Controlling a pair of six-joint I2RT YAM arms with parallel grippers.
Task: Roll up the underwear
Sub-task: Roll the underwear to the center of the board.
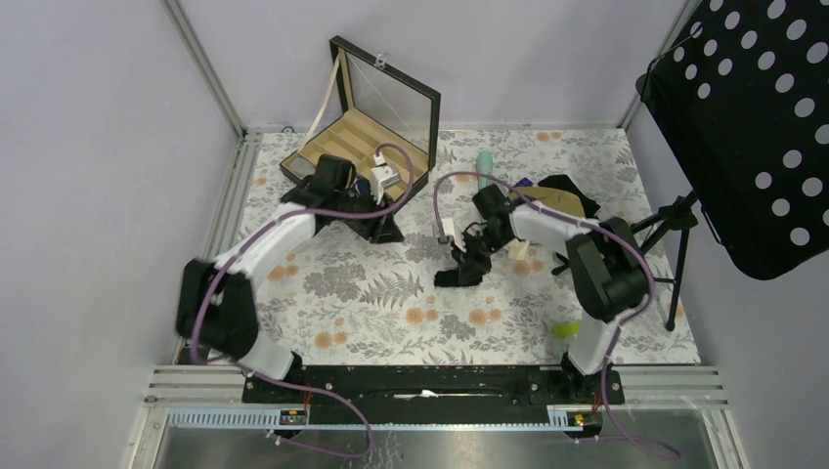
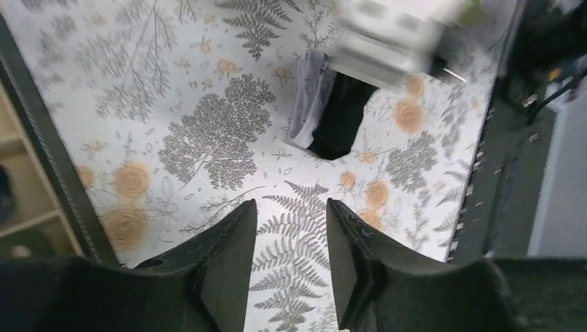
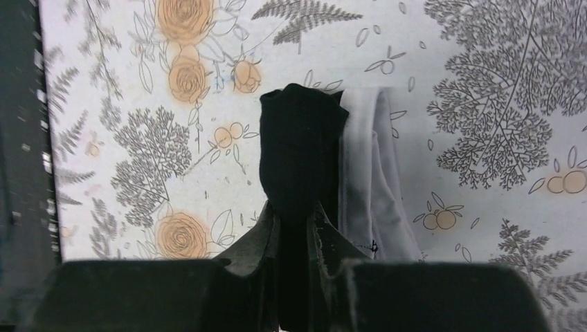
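The underwear [image 1: 456, 277] lies mid-table on the floral cloth as a dark, folded strip with a pale grey-white band along one side. My right gripper [image 1: 470, 256] is down on it. In the right wrist view the jaws [image 3: 294, 220] are shut on the dark fold [image 3: 301, 138], and the pale band [image 3: 374, 180] lies just to their right. My left gripper [image 1: 387, 231] is to the left of the garment, near the box. In the left wrist view it [image 2: 291, 216] stands open over bare cloth with nothing between its fingers, and the underwear [image 2: 339, 117] shows farther off beneath the blurred right arm.
An open wooden compartment box [image 1: 344, 147] stands at the back left. A black garment and a tan one [image 1: 564, 195] lie at the back right beside a teal bottle [image 1: 485, 161]. A black perforated panel [image 1: 753, 117] on a tripod [image 1: 675, 244] stands at the right edge.
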